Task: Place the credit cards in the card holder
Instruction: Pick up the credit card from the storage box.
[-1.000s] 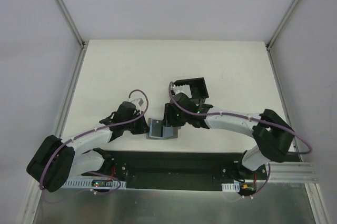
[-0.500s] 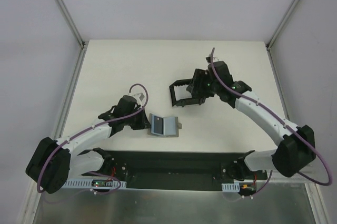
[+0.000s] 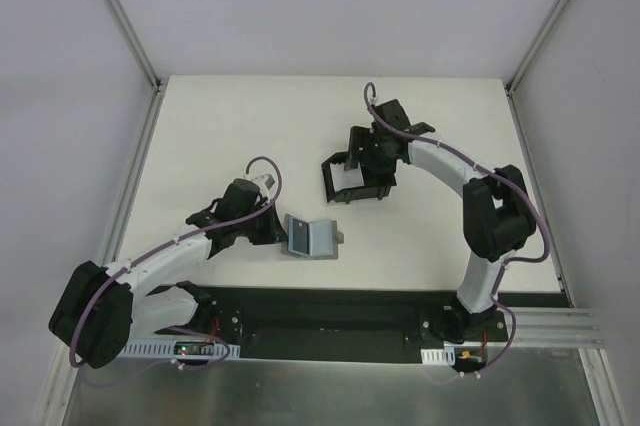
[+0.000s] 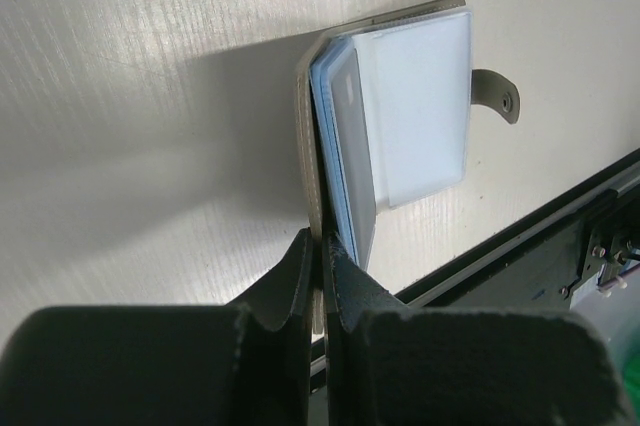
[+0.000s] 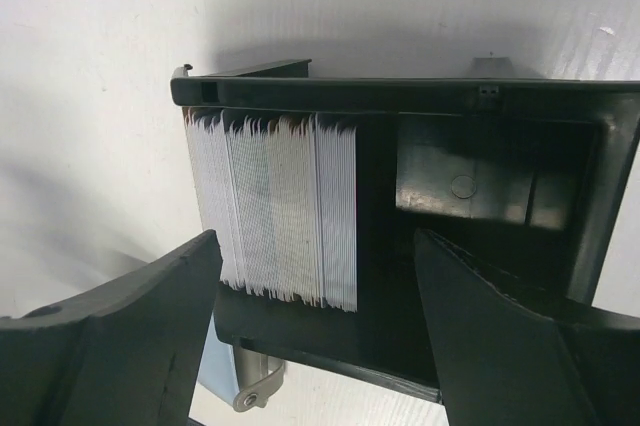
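White table (image 3: 230,136) bears the black box of cards, and the right gripper (image 5: 315,276) hovers over it with fingers spread wide; a careless descent could shove that light frame. The left gripper (image 4: 320,246) pinches the cover of the grey wallet (image 3: 322,239), so a tug might bend it.

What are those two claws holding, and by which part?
The left gripper pinches the grey wallet by the edge of its cover. The right gripper is open over the black box of cards, holding nothing.
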Controlling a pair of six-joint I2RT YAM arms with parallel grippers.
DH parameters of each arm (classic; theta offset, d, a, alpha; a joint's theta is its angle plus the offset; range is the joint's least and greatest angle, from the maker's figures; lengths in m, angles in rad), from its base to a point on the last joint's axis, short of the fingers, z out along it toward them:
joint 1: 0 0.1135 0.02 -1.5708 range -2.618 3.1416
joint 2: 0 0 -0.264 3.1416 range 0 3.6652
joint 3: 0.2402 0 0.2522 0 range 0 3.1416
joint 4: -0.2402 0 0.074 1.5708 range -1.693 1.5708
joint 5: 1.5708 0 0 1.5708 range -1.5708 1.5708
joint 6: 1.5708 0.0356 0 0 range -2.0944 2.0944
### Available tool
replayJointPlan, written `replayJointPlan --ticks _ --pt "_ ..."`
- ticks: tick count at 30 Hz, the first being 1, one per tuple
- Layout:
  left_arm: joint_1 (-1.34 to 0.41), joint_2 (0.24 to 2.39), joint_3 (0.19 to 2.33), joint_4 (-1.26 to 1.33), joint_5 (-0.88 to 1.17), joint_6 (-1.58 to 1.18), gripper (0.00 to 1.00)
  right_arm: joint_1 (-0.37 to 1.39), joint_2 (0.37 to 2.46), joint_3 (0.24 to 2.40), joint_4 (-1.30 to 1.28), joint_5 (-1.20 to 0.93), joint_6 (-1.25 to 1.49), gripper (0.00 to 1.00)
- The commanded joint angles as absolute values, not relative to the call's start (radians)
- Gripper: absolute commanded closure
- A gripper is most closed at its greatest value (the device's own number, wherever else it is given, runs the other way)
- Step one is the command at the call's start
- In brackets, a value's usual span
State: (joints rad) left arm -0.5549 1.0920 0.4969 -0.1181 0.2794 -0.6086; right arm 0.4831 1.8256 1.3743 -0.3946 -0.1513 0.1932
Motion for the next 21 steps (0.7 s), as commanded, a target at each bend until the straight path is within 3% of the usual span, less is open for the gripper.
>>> replayJointPlan --ticks 1,16,21 --pt "-0.552 1.081 0.514 -0.129 0.290 -0.597 1.00 0.468 1.836 1.396 -0.388 -0.202 0.163 0.20" --pt "-0.552 1.131 0.529 -0.121 0.284 -0.583 1.00 0.463 1.937 1.397 -0.341 -0.284 0.163 0.13" --pt "-0.552 1.138 0.528 -0.118 0.287 -0.580 1.00 0.463 1.918 1.384 -0.327 -0.324 0.149 0.17"
